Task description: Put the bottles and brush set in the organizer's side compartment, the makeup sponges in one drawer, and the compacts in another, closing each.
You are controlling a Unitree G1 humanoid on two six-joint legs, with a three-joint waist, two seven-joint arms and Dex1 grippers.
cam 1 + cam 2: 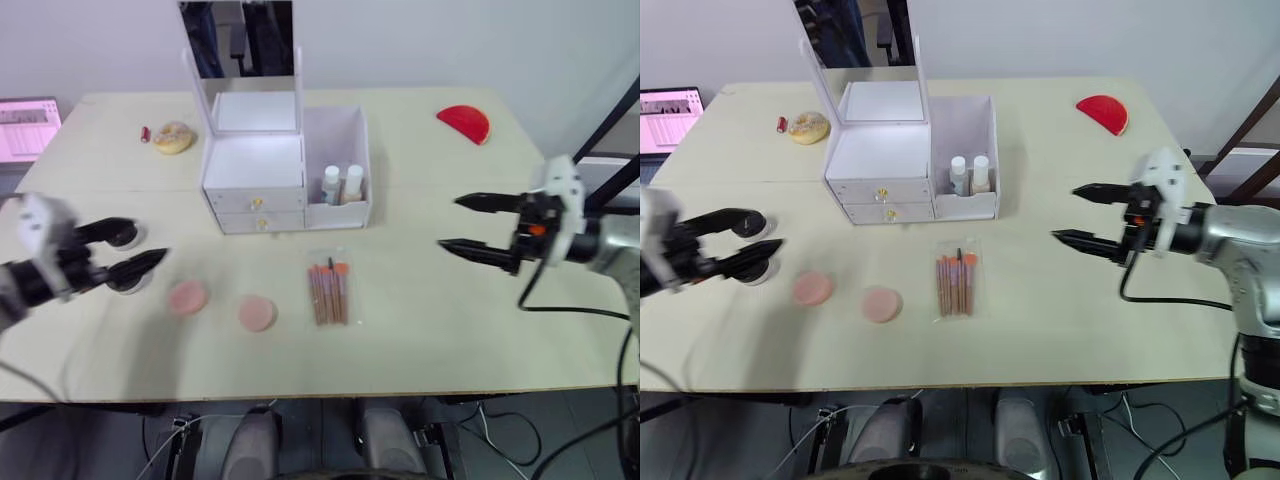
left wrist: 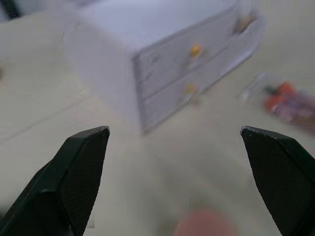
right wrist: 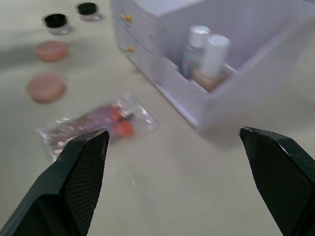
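The white organizer (image 1: 262,170) stands mid-table with both drawers shut. Two bottles (image 1: 342,184) stand upright in its side compartment. In front of that compartment lies the brush set (image 1: 329,292) in a clear packet. Left of it lie two pink makeup sponges (image 1: 188,297) (image 1: 257,313). Two black-lidded compacts (image 3: 55,22) (image 3: 87,9) sit at the left, partly hidden under my left gripper (image 1: 140,246), which is open and holds nothing. Right of the brush set, above the table, my right gripper (image 1: 449,223) is open and empty, pointing toward the organizer.
A mirror (image 1: 240,40) rises behind the organizer. A red half-round object (image 1: 464,123) lies at the back right. At the back left are a yellow ring-shaped item (image 1: 172,137) and a small red item (image 1: 145,133). A screen (image 1: 28,128) stands beyond the table's left edge.
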